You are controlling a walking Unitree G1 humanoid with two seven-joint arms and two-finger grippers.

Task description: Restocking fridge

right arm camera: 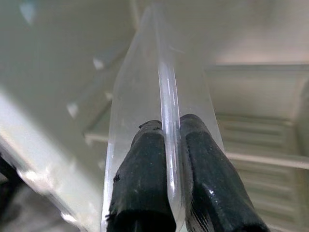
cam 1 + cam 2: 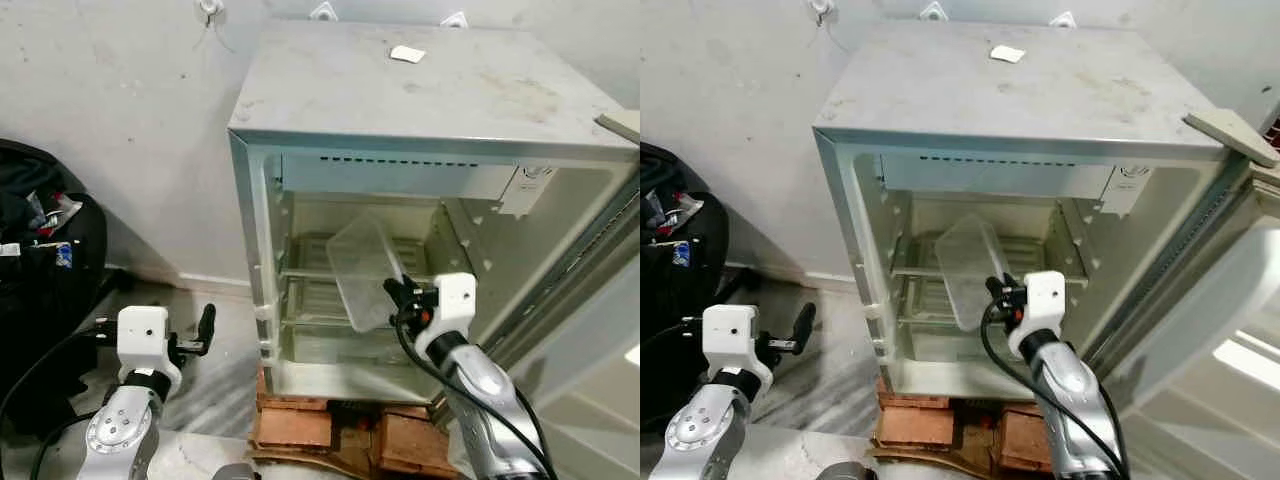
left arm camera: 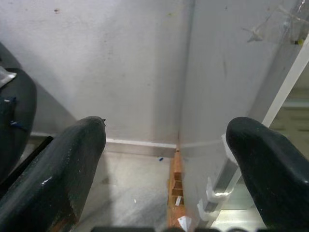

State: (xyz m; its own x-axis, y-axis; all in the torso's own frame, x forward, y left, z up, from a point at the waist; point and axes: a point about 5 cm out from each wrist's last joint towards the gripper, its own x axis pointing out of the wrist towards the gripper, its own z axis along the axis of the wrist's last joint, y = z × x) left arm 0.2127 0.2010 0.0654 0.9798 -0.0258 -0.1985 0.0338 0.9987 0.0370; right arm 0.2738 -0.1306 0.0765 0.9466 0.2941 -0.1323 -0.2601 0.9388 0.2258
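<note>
A small fridge [image 2: 430, 90] is standing in the upper middle of the head view with its door [image 2: 590, 330] swung open toward the right edge of the frame, and it is resting on bricks [image 2: 330, 425] at the lower centre. The right gripper [image 2: 393, 291], just right of centre, is pinching the edge of a clear tub [image 2: 362, 265], its two black fingers [image 1: 145, 179] pressed against either side of the thin plastic wall. The tub is hanging tilted in the fridge opening, in front of the wire shelf [image 2: 310, 270] in the middle of the cavity; whether it is touching the shelf cannot be told. Above it, near the top of the opening, the freezer flap [image 2: 400, 180] is running across the cavity. A small white tag [image 2: 407, 54] is lying on the fridge top in the upper part of the frame. The left gripper [image 2: 205, 330] is hovering in the lower left of the head view, apart from the fridge, with its jaws spread wide and nothing between them; its wrist view is looking between the fingers [image 3: 63, 169] at the wall [image 3: 111, 67] and the fridge's side. A black bag [image 2: 40, 270] is sitting at the left edge of the frame against the wall, over a pale marbled floor [image 2: 215, 385].
</note>
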